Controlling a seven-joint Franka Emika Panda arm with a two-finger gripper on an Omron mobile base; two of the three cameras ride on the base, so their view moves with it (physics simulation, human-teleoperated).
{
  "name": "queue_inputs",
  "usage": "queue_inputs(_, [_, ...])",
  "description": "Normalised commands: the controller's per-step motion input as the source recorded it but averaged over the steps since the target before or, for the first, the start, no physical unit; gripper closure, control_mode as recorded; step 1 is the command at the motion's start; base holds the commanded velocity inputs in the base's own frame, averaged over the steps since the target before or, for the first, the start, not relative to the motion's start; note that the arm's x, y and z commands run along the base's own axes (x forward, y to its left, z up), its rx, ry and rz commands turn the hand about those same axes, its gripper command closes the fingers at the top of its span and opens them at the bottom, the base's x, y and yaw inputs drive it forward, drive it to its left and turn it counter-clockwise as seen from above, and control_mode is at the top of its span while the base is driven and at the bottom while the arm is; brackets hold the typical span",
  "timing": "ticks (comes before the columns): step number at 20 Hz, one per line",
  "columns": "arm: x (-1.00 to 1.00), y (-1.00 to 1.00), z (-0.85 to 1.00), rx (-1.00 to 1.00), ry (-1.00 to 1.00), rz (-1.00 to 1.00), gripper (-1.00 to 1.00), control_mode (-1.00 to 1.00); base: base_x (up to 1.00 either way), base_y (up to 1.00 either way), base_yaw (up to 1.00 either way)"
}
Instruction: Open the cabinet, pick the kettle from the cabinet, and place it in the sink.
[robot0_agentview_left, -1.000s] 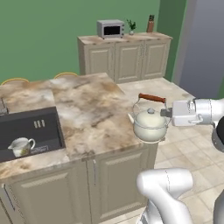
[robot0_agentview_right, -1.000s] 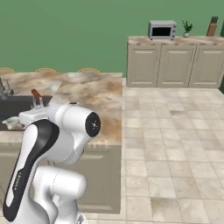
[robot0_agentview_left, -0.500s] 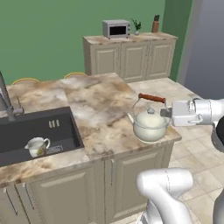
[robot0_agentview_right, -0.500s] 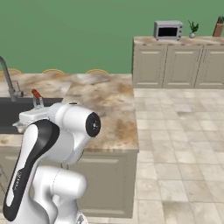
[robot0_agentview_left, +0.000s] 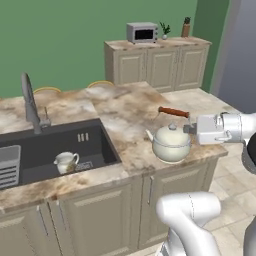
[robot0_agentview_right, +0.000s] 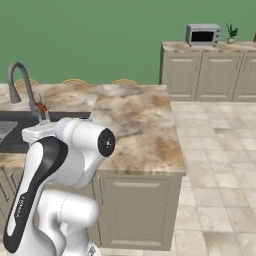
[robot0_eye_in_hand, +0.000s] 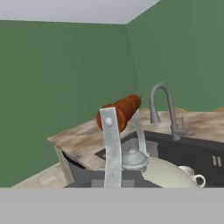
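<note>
The cream-white kettle (robot0_agentview_left: 171, 144) hangs in front of the marble island, short of its counter, spout toward the sink. My gripper (robot0_agentview_left: 191, 129) is shut on the right end of its wire handle, below the reddish-brown bar (robot0_agentview_left: 174, 112). In the hand view the kettle (robot0_eye_in_hand: 168, 174) and its bar (robot0_eye_in_hand: 120, 112) sit close in front, with the dark sink (robot0_eye_in_hand: 192, 151) and curved tap (robot0_eye_in_hand: 161, 101) beyond. The sink (robot0_agentview_left: 45, 150) lies to the kettle's left, with its ribbed tray (robot0_agentview_left: 8, 165) and tap (robot0_agentview_left: 29, 102). The right base view has the tap (robot0_agentview_right: 20, 80) past my arm. The cabinet is out of view.
A small white cup (robot0_agentview_left: 66, 161) stands in the basin. Beige base doors (robot0_agentview_left: 172, 200) run under the island counter (robot0_agentview_left: 127, 112). A back counter carries a grey microwave (robot0_agentview_left: 142, 32) and a plant. Tiled floor (robot0_agentview_right: 215, 150) is open to the right.
Both base views have shifted: the base has driven along the island, bringing the sink and tap further into view. The kettle stays in my grip, unchanged relative to the arm.
</note>
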Motion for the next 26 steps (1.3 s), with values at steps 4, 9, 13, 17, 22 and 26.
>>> queue_inputs(4, [0.00,0.00,0.00,0.00,0.00,0.00,1.00,1.00,0.00,0.57,0.20])
queue_inputs(9, [0.00,0.00,0.00,0.00,0.00,0.00,1.00,1.00,0.02,0.56,0.18])
queue_inputs(13, [0.00,0.00,0.00,0.00,0.00,0.00,1.00,1.00,0.13,0.55,0.15])
queue_inputs(17, [0.00,0.00,0.00,0.00,0.00,0.00,1.00,1.00,0.19,0.49,0.11])
queue_inputs(22, [0.00,0.00,0.00,0.00,0.00,0.00,1.00,1.00,0.19,0.53,0.10])
queue_inputs(26, [0.00,0.00,0.00,0.00,0.00,0.00,1.00,1.00,0.24,0.51,0.07])
